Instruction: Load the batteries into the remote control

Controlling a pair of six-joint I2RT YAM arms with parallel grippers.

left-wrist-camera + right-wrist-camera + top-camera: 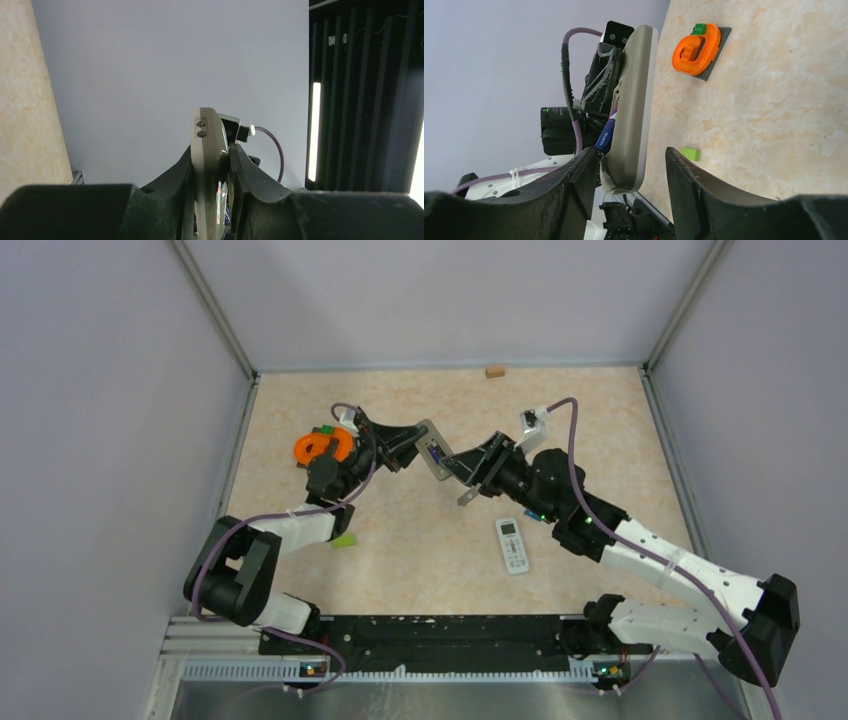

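My left gripper point(415, 447) is shut on a grey remote point(435, 452) and holds it on edge above the table; in the left wrist view the fingers point(184, 172) clamp its two faces point(207, 150). My right gripper point(631, 152) is open, its jaws on either side of the remote's point(630, 110) lower end, with a gap on the table side. A blue battery point(606, 134) lies along the remote's back side, its lower end at my right gripper's left fingertip point(589, 157). In the top view my right gripper point(462, 475) meets the remote from the right. Other batteries are hidden.
A white remote with a small display point(512, 545) lies on the table near the right arm. An orange ring-shaped piece on a dark plate point(325, 447) sits by the left arm. A green block point(344, 539) and a small tan block point(494, 370) lie on the table.
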